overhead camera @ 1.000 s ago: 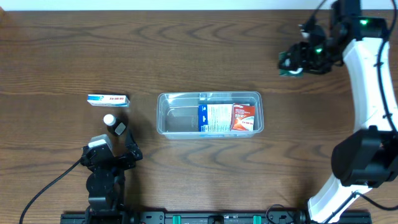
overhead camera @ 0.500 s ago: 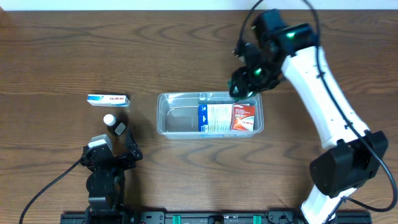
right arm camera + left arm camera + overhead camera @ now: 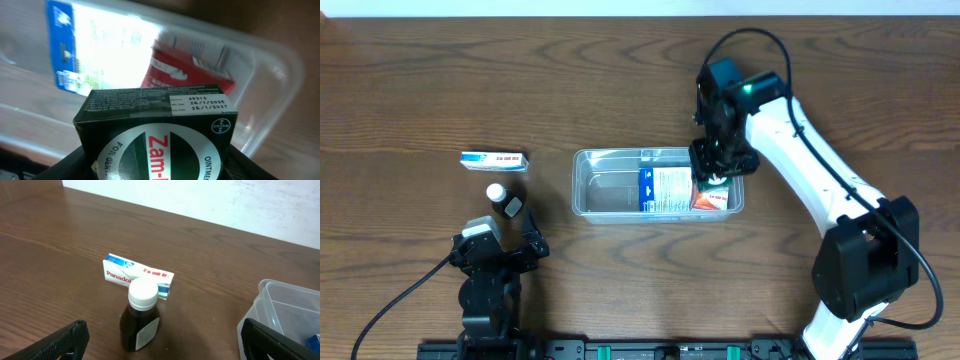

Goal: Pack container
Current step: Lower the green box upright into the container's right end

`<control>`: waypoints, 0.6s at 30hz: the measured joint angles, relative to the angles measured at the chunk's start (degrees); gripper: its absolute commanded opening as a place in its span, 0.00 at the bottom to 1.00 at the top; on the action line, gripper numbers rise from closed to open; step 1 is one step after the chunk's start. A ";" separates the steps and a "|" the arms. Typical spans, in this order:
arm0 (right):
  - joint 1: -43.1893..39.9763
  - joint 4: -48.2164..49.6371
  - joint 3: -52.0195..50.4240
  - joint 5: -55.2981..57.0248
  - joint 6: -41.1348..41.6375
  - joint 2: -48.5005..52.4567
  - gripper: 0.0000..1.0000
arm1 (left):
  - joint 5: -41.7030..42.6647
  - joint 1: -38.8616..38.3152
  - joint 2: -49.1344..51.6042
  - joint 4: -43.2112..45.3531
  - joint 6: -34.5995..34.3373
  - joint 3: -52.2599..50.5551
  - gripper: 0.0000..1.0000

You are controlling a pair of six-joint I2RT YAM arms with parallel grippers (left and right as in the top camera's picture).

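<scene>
The clear plastic container (image 3: 595, 185) sits mid-table and holds a blue and white packet (image 3: 665, 190) and a red packet (image 3: 712, 195). My right gripper (image 3: 717, 170) is shut on a dark green Zam-Buk ointment box (image 3: 155, 125) and holds it over the container's right end (image 3: 280, 95), above the red packet (image 3: 190, 75). My left gripper (image 3: 160, 347) is open and empty, low near the front edge. A brown bottle with a white cap (image 3: 140, 315) stands just ahead of it, with a white Panadol box (image 3: 137, 272) behind.
The bottle (image 3: 503, 200) and Panadol box (image 3: 494, 160) stand left of the container in the overhead view. The container's left half holds nothing. Bare wood surrounds it. The right arm reaches in from the front right.
My right arm has swung from the far right corner leftward and down, carrying the ointment box to above the container's right end. The left arm has not moved.
</scene>
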 measured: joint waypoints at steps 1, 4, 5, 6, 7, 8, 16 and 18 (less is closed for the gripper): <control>0.04 0.17 -0.81 0.11 0.48 0.00 0.44 | 0.00 0.00 0.00 0.00 0.00 0.00 0.98; 0.11 0.22 -2.60 0.42 1.97 0.00 0.44 | 0.00 0.00 0.00 0.00 0.00 0.00 0.98; 0.17 0.24 -2.75 0.63 2.25 0.00 0.44 | -0.02 0.00 0.00 0.00 0.00 0.00 0.98; 0.28 0.22 -2.82 1.01 2.67 0.00 0.45 | 0.00 0.00 0.00 0.00 0.00 0.00 0.98; 0.44 0.26 -2.82 1.42 3.19 0.00 0.45 | 0.00 0.00 0.00 0.00 0.00 0.00 0.98; 0.66 0.26 -2.82 1.77 3.65 0.00 0.46 | 0.00 0.00 0.00 0.00 0.00 0.00 0.98; 2.58 -1.09 -2.84 7.65 8.46 0.00 0.50 | 0.00 0.00 0.00 0.00 0.00 0.00 0.98; 2.71 -1.36 -2.84 8.41 9.11 0.00 0.55 | 0.00 0.00 0.00 0.00 0.00 0.00 0.98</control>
